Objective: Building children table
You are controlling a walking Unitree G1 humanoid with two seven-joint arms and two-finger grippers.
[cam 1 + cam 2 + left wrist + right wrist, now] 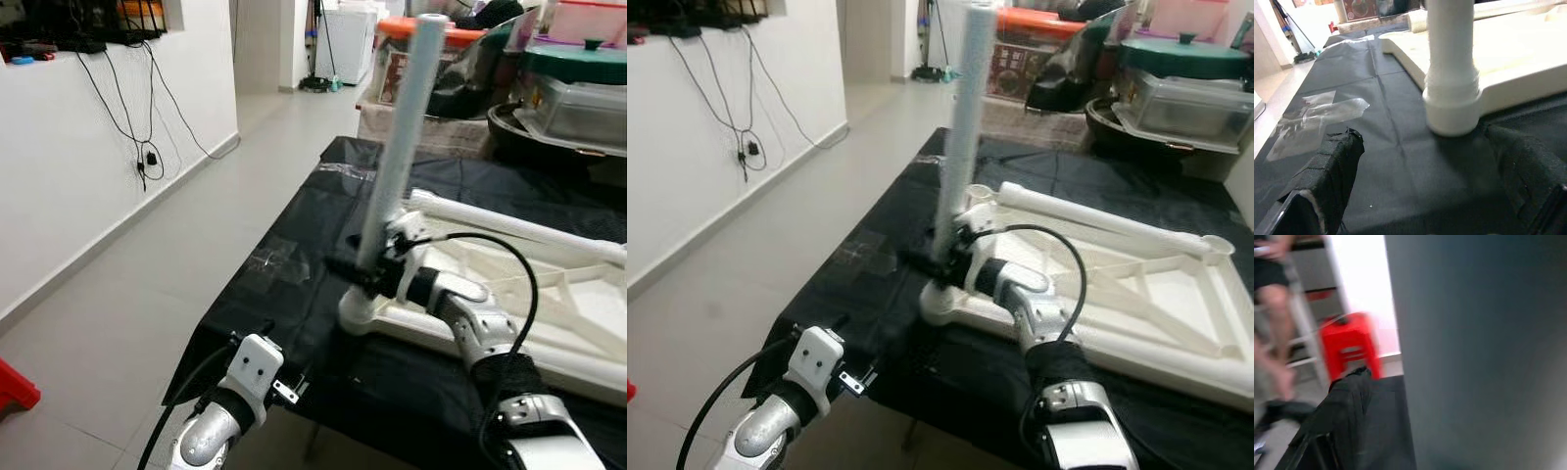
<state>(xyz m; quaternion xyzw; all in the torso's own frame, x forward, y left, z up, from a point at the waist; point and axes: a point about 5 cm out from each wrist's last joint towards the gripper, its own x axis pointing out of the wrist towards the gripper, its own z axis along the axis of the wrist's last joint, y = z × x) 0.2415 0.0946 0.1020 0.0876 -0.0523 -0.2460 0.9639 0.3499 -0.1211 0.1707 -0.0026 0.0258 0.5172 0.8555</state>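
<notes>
While your right end effector [364,272] is open around the leg [402,147] low, upright in the upturned tabletop's [1136,294] corner socket, treat it as light, rigid, slippery plastic; left end effector [1415,181] waits open beside it.

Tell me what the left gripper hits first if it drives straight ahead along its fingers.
Most likely the white corner socket of the upturned table top, where the table leg stands. The left gripper points at it over black cloth; depth is unclear.

Right gripper [364,266] is open around the upright leg [402,147], standing in the tabletop [549,304] corner socket.
</notes>
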